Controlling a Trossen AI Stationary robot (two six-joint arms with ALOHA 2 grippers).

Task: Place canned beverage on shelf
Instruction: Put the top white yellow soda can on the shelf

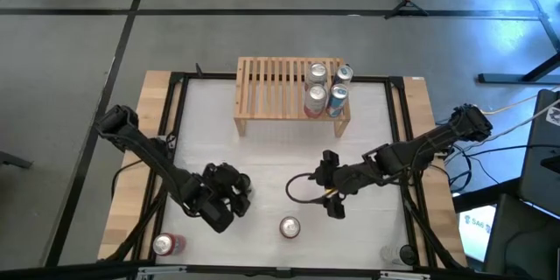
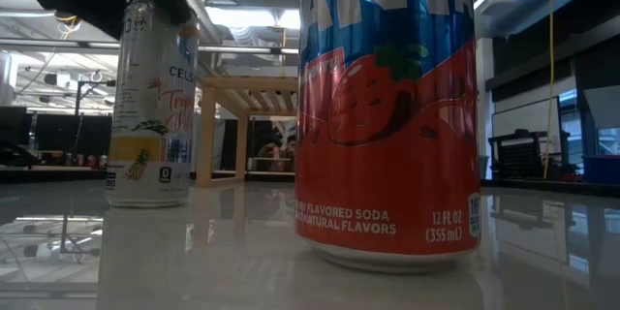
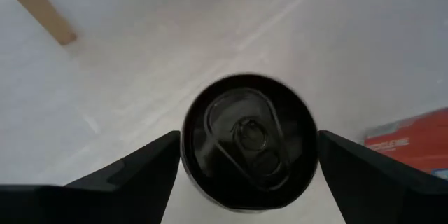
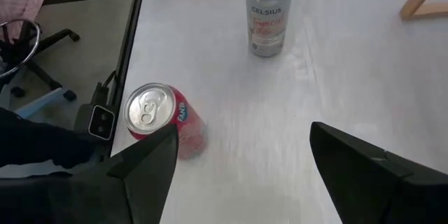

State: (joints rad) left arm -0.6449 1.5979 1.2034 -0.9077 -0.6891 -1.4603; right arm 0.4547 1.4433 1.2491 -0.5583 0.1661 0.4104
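Glossy white table point(image 1: 262, 166) bears a slatted light-wood shelf point(image 1: 271, 87).

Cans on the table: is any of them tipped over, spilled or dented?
Nothing stands out. The slim can and the red can stand upright on a dry table, and the four cans on the shelf are upright too, crowded at one end. No dents show.

Bright overhead light gives soft glare on the white table point(image 1: 280, 157); the nearest red can point(image 2: 387, 116) looms large and sharp.
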